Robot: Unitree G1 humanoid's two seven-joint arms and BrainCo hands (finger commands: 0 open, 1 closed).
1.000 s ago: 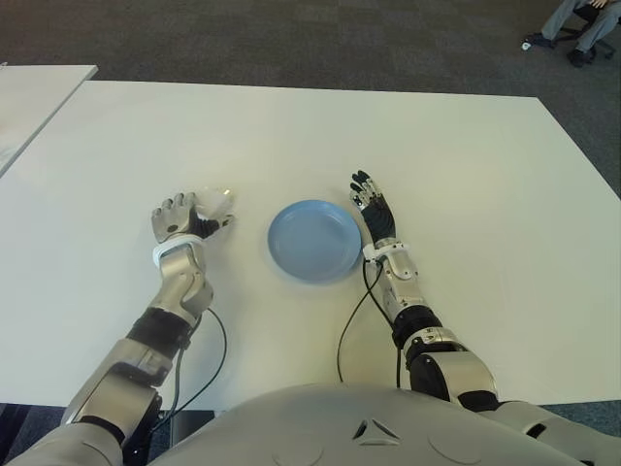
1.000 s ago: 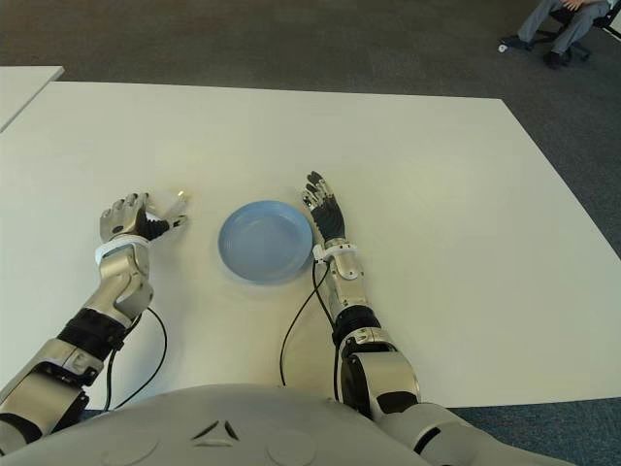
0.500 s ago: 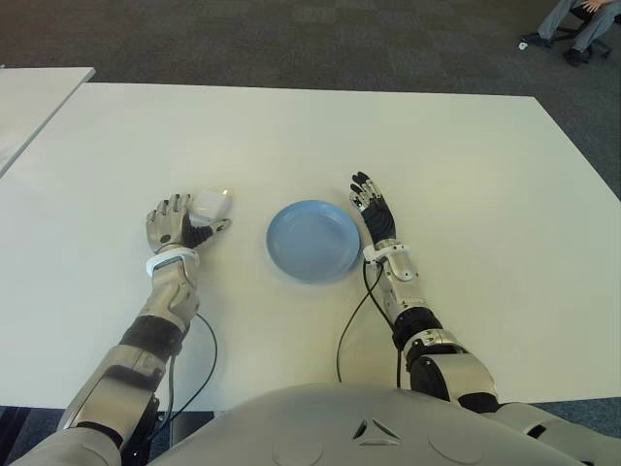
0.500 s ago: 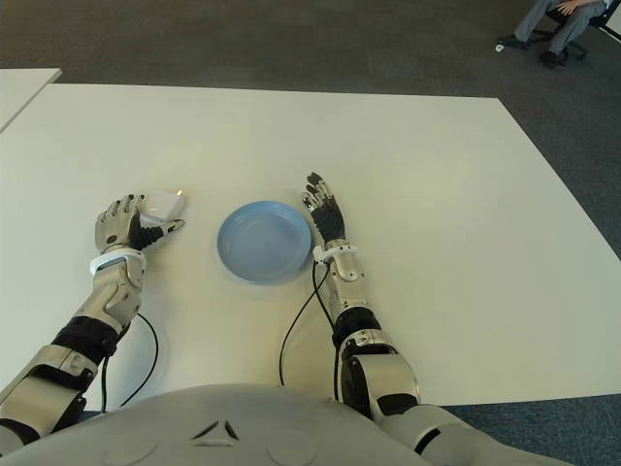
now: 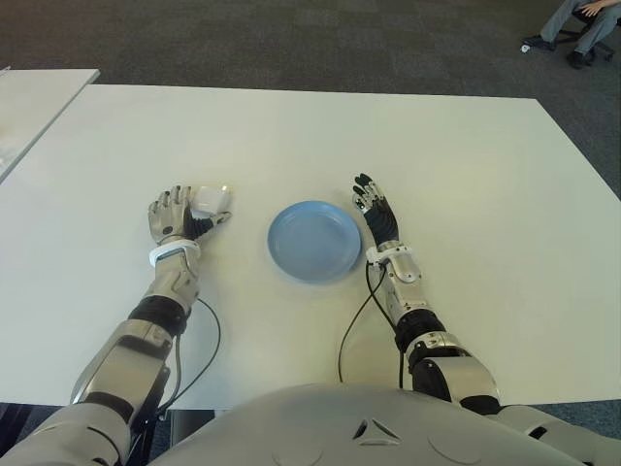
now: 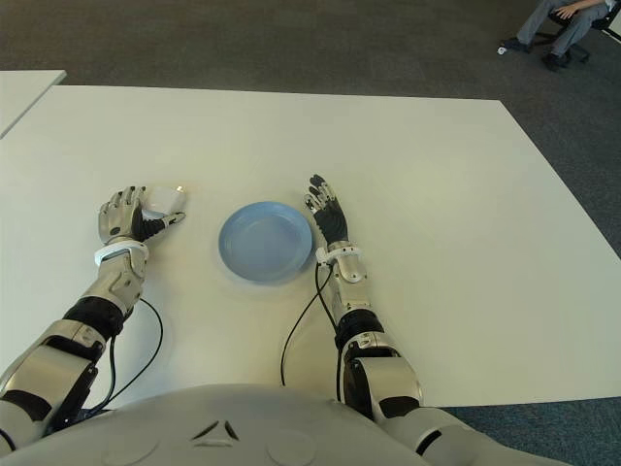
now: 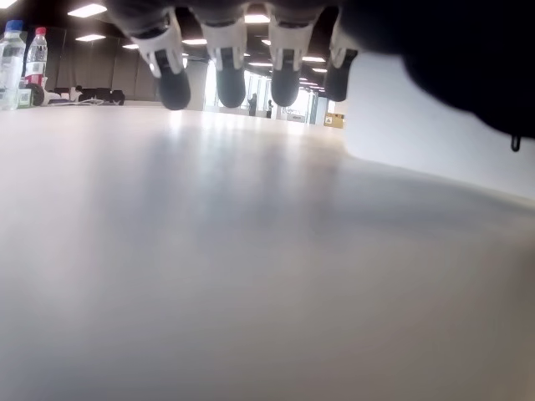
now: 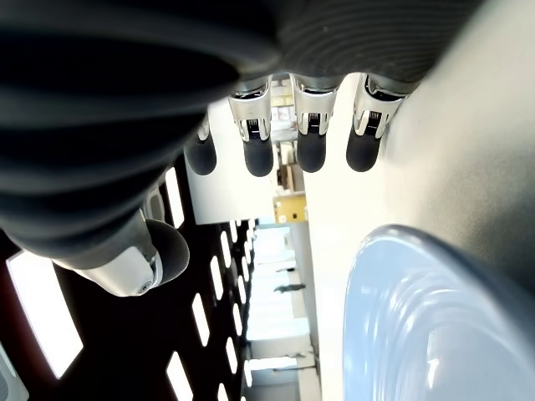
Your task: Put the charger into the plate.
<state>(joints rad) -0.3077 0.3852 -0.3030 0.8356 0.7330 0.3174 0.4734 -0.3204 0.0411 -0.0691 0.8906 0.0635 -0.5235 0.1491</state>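
Note:
The white charger (image 5: 211,199) lies on the white table (image 5: 466,175), left of the round blue plate (image 5: 313,240). My left hand (image 5: 186,211) is against its left side, fingers (image 7: 230,79) stretched out and thumb under it, open and not closed on it. The left wrist view shows the charger (image 7: 435,125) as a white block beside the palm. My right hand (image 5: 377,209) shows flat and open just right of the plate, its fingertips (image 8: 311,142) straight beside the plate's rim (image 8: 435,317). Nothing is in the plate.
Black cables (image 5: 354,320) run from both wrists back toward my body. A second white table (image 5: 39,97) stands at the far left. A seated person's legs (image 5: 582,19) show at the top right, on dark carpet beyond the table.
My left forearm has swung inward and the hand shifted slightly, staying against the charger. The charger barely moved. The right hand and the plate are where they were.

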